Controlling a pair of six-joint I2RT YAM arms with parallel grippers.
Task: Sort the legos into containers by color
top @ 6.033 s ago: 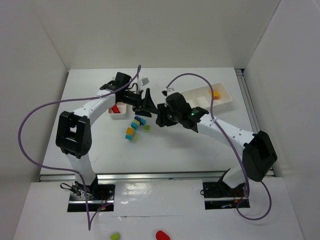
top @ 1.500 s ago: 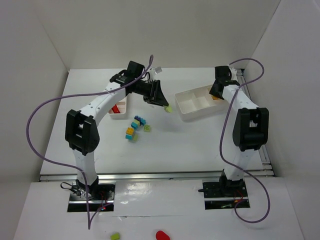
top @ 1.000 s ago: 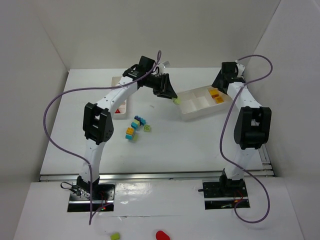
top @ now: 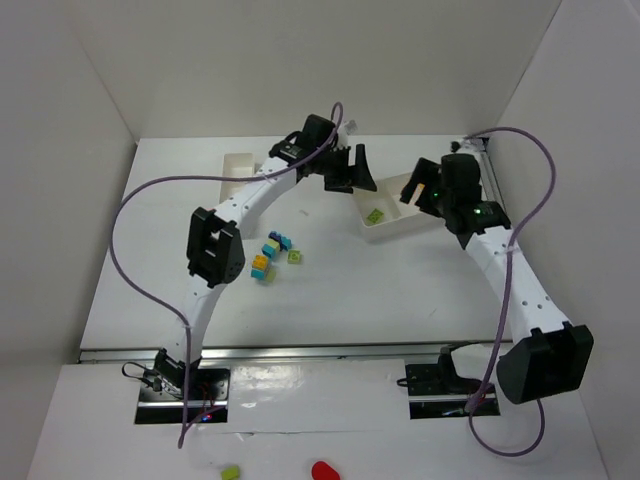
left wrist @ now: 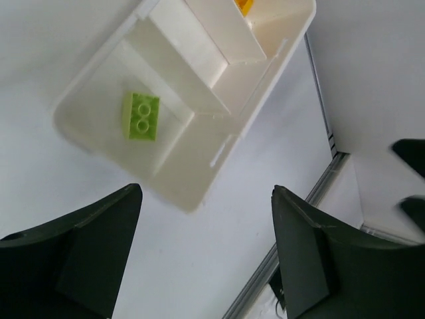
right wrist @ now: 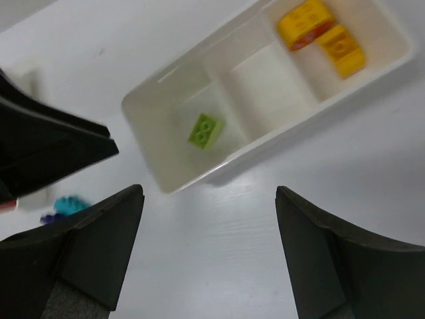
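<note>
**From above.** The left arm reached far across the counter [top: 400, 290]. Its left pincer [top: 352, 180] hung just over the near end of the right tray [top: 388, 230]. A green brick [top: 374, 215] lay in that tray's end box, the one closest to the left pincer. The right pincer [top: 420, 190] hung over the other end of the same tray and hid it. The left tray [top: 236, 160] sat at the far left of the counter, partly behind the arm. Several more bricks lay in a small bunch on the counter, well apart from the right tray but close to the left one. They were blue, yellow and green.

**Left wrist.** The left pincer's two dark fingers [left wrist: 80, 252] were spread wide, and nothing was between them. The right tray lay below and beyond them. The green brick lay flat in the end box with its two bumps up. A bit of the yellow bricks [left wrist: 243, 4] showed at the top edge, in the box at the far end.

**Right wrist.** The right pincer's fingers [right wrist: 339, 259] were spread wide too and held nothing. The green brick sat in the left end box of the tray. The yellow bricks, two of them, lay close together in the right end box. The left pincer showed as a dark shape at the left edge.
</note>
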